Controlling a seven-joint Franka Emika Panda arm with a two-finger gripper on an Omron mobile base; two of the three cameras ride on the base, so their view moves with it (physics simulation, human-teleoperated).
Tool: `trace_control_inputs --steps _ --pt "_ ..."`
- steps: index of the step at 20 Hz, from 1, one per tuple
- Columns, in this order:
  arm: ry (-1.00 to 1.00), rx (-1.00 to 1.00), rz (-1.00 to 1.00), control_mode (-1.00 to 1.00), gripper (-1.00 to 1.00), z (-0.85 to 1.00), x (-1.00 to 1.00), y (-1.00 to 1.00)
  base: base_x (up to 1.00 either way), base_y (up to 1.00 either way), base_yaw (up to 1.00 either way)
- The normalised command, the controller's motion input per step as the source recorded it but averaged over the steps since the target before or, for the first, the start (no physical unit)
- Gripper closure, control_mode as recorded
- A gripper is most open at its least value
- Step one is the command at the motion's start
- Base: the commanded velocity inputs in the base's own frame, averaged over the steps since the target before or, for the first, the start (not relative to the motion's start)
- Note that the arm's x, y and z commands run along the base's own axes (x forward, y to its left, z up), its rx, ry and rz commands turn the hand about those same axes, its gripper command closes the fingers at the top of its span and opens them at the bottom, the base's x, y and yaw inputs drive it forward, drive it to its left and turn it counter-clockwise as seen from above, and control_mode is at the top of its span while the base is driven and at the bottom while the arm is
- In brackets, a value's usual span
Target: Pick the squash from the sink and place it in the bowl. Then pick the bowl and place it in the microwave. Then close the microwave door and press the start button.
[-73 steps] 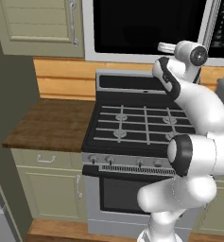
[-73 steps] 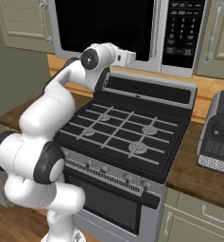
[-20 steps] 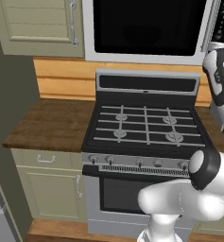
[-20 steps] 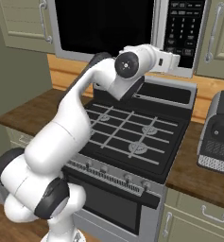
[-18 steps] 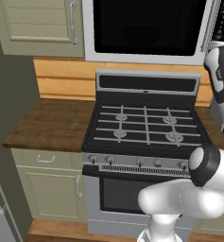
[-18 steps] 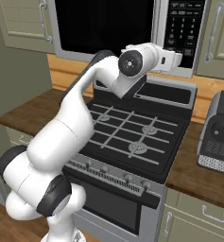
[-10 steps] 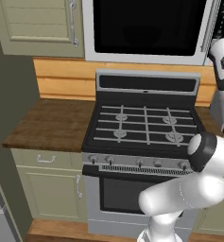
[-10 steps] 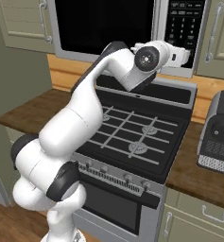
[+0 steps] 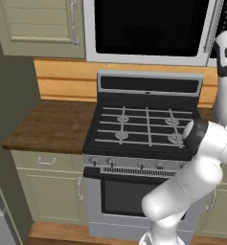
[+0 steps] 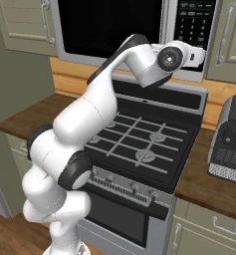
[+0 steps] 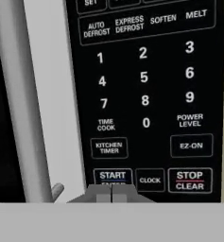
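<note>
The microwave [image 10: 124,30] hangs over the stove. Its door [image 9: 148,26] is closed, black glass facing out, and the long silver bar handle [image 11: 19,94] stands beside the black button panel [image 11: 146,85]. My gripper [image 11: 111,194] is shut with nothing in it. Its joined fingertips sit right at the lower edge of the START button [image 11: 112,176]. From the right base view the gripper [image 10: 203,55] is up against the bottom of the panel [image 10: 194,22]. The squash, the bowl and the sink are out of view.
The black-and-silver gas stove [image 9: 143,127] lies directly below the arm. A wooden counter [image 9: 48,124] runs to its left. A black and silver appliance [image 10: 231,142] stands on the counter to the stove's right. The STOP CLEAR button [image 11: 189,180] sits right of START.
The hand has swung rightwards along the microwave front, from the door's lower edge to the button panel, and closed in on the START button. The door stays closed throughout.
</note>
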Motion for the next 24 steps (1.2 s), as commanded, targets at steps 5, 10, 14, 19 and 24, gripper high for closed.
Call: trace_control_inputs --steps 5,10,14,19,24 --pt "0.0 0.0 0.0 -1.0 1.0 -0.16 0.59 0.0 0.0 0.0 0.0" --pt "0.0 0.0 0.01 -1.0 1.0 -0.16 0.4 -0.07 0.0 0.0 0.0" --pt "0.0 0.01 0.06 -1.0 1.0 -0.24 0.65 -0.26 0.0 0.0 0.0" --pt "-0.02 0.01 0.15 -1.0 1.0 -0.21 0.42 -0.11 0.0 0.0 0.0" --pt "-0.1 0.0 0.03 -1.0 1.0 0.0 -0.87 0.55 0.0 0.0 0.0"
